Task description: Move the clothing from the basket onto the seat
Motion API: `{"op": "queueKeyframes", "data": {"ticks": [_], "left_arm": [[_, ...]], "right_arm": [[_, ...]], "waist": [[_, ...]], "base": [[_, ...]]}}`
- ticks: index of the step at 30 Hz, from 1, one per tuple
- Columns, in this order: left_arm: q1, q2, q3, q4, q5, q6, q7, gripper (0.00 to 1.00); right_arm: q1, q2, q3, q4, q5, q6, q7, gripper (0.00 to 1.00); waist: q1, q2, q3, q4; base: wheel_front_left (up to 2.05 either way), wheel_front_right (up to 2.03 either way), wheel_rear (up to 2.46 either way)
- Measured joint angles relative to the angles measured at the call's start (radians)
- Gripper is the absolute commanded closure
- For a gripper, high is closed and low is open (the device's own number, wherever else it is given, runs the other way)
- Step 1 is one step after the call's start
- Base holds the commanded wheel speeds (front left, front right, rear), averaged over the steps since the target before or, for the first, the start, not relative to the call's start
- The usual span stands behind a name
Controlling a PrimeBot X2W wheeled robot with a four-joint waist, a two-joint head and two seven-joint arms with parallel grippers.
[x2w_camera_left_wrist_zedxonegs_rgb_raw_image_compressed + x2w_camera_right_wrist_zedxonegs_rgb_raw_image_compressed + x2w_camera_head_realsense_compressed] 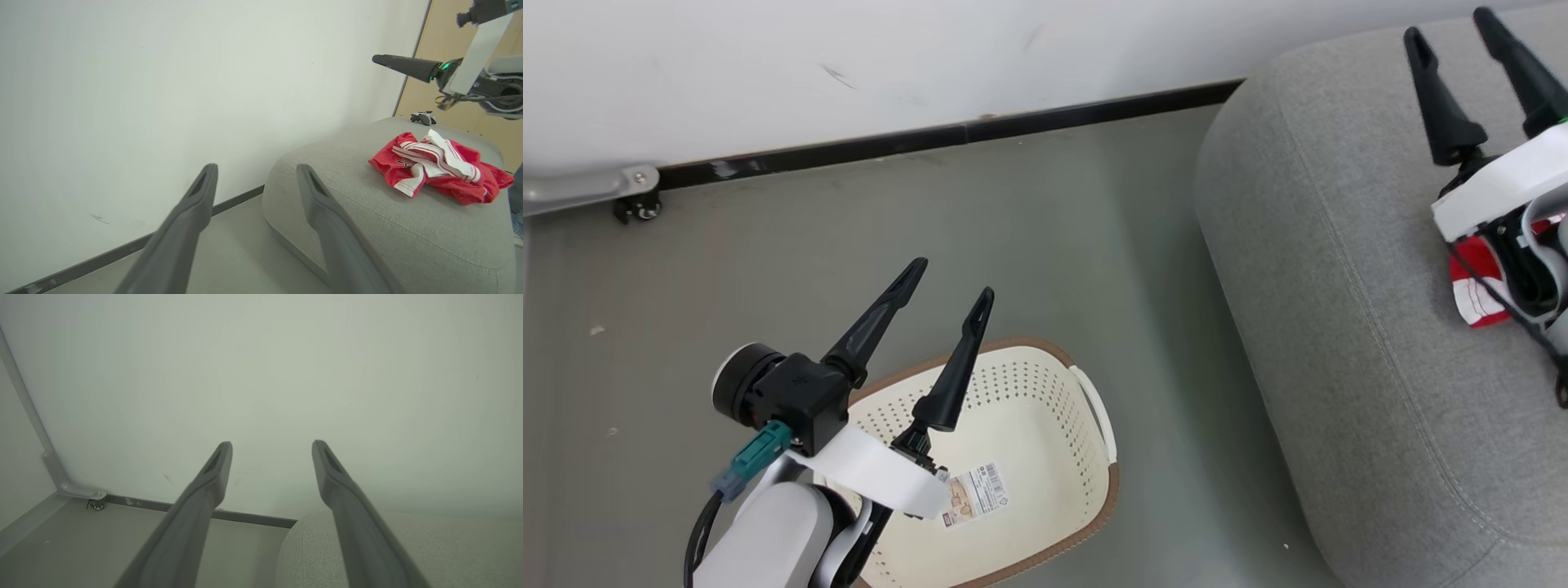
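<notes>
Clothing on the seat, both claws apart

The red clothing [439, 169] lies bunched on the grey seat [1339, 327]. The left gripper [954, 278] gapes above the basket [1029, 392], and the right gripper [1447, 23] gapes over the seat.

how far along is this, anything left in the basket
Done: the clothing lies bunched on the seat. No garment can be seen in the basket, just a label on its floor, though the left arm hides part of it.
In hand: nothing. The left gripper is open above the basket and the right gripper is open over the seat.
Left: likely nothing.
</notes>
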Motion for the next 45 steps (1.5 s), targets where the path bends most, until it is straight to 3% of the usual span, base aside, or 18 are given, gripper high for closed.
{"op": "queueKeyframes", "data": {"ticks": [23,45], "left_arm": [[0.126,-0.054,0.146,0.072,0.012,0.078,0.000,0.00],[0.267,-0.083,0.244,0.097,0.036,0.143,0.000,0.00]], "right_arm": [[0.242,0.126,-0.071,-0.078,-0.062,0.000,0.000,0.00],[0.525,0.247,-0.219,-0.162,-0.199,0.000,0.000,0.00]], "waist": [[0.0000,0.0000,-0.122,0.111],[0.0000,0.0000,-0.231,0.125]], "base": [[0.00,0.00,0.00],[0.00,0.00,0.00]]}}
